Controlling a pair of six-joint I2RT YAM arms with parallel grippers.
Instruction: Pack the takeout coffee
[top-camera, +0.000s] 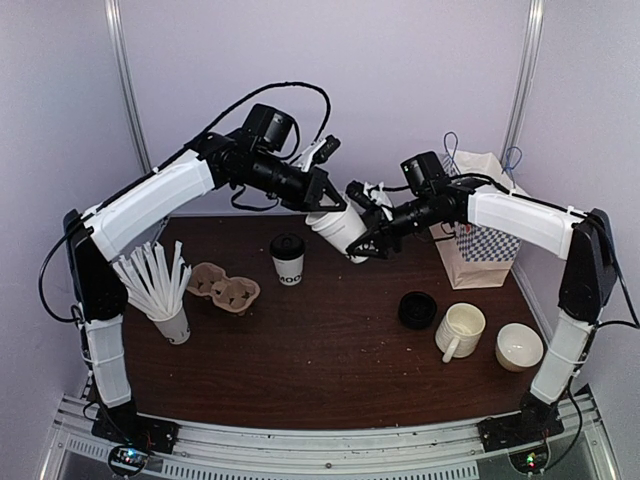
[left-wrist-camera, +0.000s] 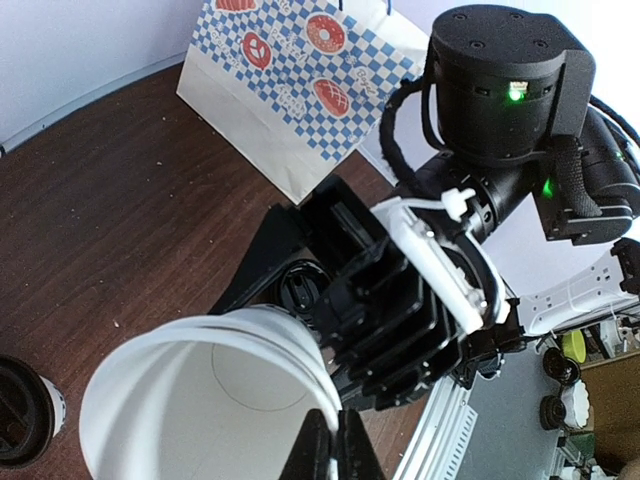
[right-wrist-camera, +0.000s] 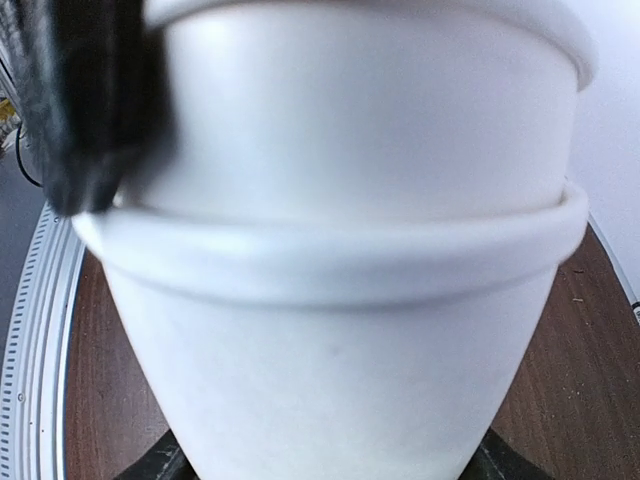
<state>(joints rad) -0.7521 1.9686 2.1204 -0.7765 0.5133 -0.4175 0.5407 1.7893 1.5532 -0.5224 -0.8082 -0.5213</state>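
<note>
Two nested white paper cups (top-camera: 338, 232) hang tilted above the table's far middle. My left gripper (top-camera: 325, 205) is shut on the inner cup's rim (left-wrist-camera: 336, 425), one finger inside the open mouth (left-wrist-camera: 200, 400). My right gripper (top-camera: 362, 240) is closed round the outer cup's lower body (right-wrist-camera: 330, 380). Its dark fingers (right-wrist-camera: 160, 465) show at the cup's sides, and the inner cup (right-wrist-camera: 360, 120) rises out of the outer one. A lidded "MOO" cup (top-camera: 288, 260) stands on the table. A loose black lid (top-camera: 417, 310) lies to the right.
A brown pulp cup carrier (top-camera: 225, 288) lies left of centre, next to a white cup of straws (top-camera: 165, 290). A checked paper bag (top-camera: 480, 235) stands at the back right. A cream mug (top-camera: 460, 330) and a bowl (top-camera: 520, 347) sit at the front right.
</note>
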